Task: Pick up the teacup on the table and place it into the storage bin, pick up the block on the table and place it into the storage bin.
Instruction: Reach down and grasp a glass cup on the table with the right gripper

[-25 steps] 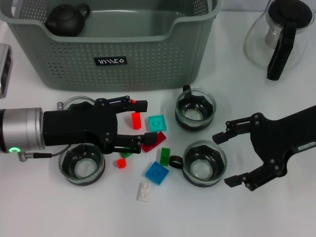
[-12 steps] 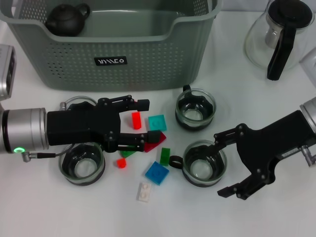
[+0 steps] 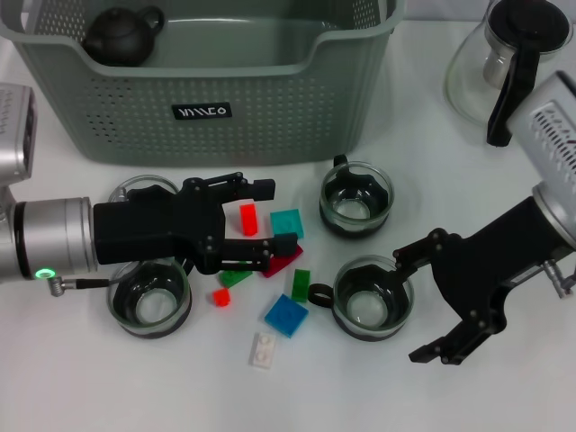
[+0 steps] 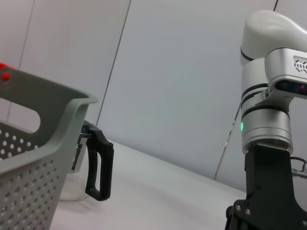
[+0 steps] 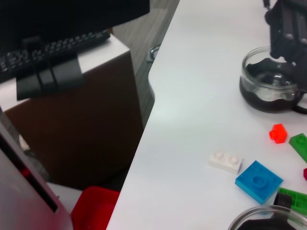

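The left gripper (image 3: 266,216), fingers spread apart, is held well above the small red plastic block (image 3: 247,219), with the grey-green perforated plastic storage bin (image 3: 270,108) just beyond it. The right gripper (image 3: 423,301), also spread wide, has the handled round glass teacup (image 3: 372,297) beside its upper finger.

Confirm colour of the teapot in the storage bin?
Black teapot, clearest in the head view.
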Robot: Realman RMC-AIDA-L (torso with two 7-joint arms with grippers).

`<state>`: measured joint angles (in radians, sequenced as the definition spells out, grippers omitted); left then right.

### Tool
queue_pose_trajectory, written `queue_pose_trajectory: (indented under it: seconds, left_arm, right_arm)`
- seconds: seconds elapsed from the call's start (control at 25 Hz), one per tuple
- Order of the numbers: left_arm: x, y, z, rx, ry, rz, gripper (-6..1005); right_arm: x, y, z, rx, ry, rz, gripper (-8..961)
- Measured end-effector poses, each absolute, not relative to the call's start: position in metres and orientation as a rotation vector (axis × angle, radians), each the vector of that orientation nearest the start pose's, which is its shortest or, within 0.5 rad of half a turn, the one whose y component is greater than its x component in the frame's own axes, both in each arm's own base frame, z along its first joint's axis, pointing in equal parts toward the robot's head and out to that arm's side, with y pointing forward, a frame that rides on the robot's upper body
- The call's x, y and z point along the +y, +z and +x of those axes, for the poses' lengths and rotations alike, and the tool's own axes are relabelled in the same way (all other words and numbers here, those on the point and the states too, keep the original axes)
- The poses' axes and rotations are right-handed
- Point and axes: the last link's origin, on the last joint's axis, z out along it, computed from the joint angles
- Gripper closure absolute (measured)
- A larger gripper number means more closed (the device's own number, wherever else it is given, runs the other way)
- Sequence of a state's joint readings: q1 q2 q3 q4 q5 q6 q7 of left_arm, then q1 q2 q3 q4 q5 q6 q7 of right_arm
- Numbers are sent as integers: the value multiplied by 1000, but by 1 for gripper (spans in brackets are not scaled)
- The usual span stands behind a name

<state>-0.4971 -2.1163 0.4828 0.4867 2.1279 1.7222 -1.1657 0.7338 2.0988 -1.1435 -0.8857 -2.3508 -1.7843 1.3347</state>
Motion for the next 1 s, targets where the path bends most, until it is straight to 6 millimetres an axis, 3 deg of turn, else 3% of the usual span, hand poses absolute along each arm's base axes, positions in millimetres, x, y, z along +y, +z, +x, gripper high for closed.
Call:
queue_pose_trajectory:
  seconds: [1.0]
  left_arm:
    - [280, -30, -270, -612, -940, -2769, 127]
  right_arm:
    - [324, -68, 163, -426, -511, -3383, 39]
